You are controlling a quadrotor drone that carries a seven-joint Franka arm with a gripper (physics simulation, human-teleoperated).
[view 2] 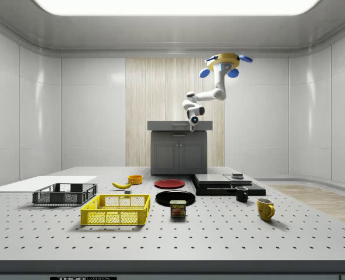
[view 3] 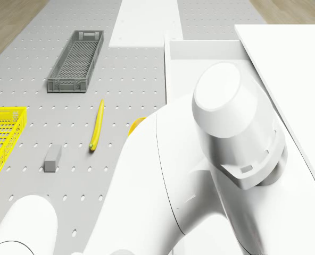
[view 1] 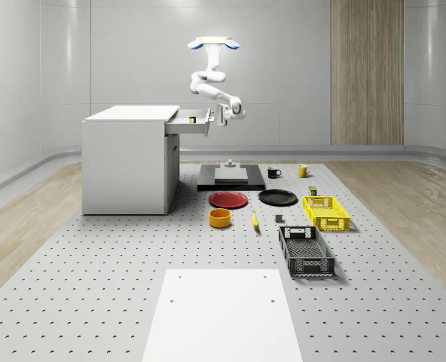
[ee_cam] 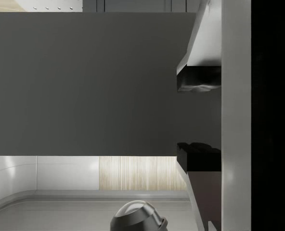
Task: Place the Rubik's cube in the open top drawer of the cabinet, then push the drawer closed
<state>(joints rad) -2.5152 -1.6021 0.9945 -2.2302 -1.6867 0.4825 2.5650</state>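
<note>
- The white cabinet (view 1: 126, 162) stands at the whole-scene view's left on the perforated bench (view 1: 95, 264). Its top drawer (view 1: 187, 123) is pulled out toward the right, so the inside is open from above.
- A small yellow-topped block sits inside that drawer. I take it to be the Rubik's cube (view 1: 192, 118), so the first half of the task looks done.
- The end effector (view 1: 224, 115) is just right of the drawer's front panel, at the panel's height. That suits a sideways push, which I judge to be the step in hand.
- In the wrist view the end effector (ee_cam: 198, 118) has its fingers (ee_cam: 198, 79) spread apart with nothing between them. The flat grey surface close behind them is probably the drawer front.
- The drone (view 1: 214, 44) hovers well above the drawer front, and the arm bends down and back toward the cabinet. This keeps the rotors clear of the cabinet top.
- Further right on the bench are a red plate (view 1: 229, 199), a black plate (view 1: 277, 197), a banana (view 1: 255, 220), a yellow crate (view 1: 326, 213) and a grey crate (view 1: 306, 250). All are well apart from the cabinet and play no part in the push.
</note>
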